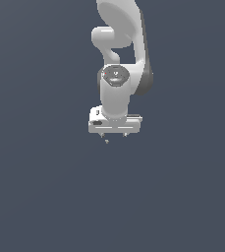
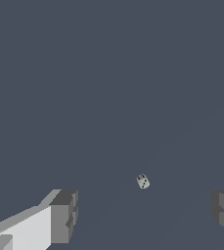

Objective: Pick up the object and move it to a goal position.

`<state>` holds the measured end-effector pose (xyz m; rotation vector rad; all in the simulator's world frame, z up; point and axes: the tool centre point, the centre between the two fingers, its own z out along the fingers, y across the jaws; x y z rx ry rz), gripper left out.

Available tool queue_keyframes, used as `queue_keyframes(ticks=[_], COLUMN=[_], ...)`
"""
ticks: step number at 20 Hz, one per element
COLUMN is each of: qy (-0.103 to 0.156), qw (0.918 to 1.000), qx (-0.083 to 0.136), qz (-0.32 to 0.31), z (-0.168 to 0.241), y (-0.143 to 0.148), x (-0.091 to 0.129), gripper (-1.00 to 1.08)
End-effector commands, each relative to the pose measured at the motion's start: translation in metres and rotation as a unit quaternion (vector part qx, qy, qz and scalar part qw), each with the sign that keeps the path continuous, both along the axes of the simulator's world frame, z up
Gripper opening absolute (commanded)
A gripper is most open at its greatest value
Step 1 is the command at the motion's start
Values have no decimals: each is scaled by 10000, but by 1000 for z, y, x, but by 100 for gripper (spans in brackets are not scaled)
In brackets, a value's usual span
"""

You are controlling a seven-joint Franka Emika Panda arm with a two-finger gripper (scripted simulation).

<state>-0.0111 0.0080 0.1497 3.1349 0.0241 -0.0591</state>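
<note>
Pointing straight down in the exterior view, the gripper (image 1: 113, 134) is hanging from the white arm (image 1: 118, 59) with its two short fingers spread well apart and nothing between them. In the wrist view the gripper (image 2: 145, 215) is showing the same thing: one grey finger pad (image 2: 64, 215) is sitting at one side of the picture and the other is sitting at the far edge, with a wide bare gap separating them.

All around, a flat, dark blue-grey ground (image 1: 45, 197) is filling both views, plain and even, with no wall, edge or furniture showing; whether it is a floor or a table top I cannot tell.

Lying on that ground is the object (image 1: 106, 141), a tiny pale speck just below the fingertips and slightly toward the exterior view's left of the gripper's middle. In the wrist view the object (image 2: 142, 181) is looking like a small whitish cube with a few dark dots, lying apart from both pads and touching neither. Whether the fingertips are reaching the ground is not clear. Nothing is standing between the gripper and the object.
</note>
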Motion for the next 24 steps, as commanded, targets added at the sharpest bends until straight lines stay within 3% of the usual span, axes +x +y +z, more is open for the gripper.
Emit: queue_keyframes(ticks=[1, 14, 24], qy=[0, -143, -137], qw=[10000, 9998, 9990], qx=[0, 89, 97], qz=[0, 124, -405], z=[0, 11, 0], y=[0, 1, 0], x=[0, 8, 4], gripper=[100, 100, 100])
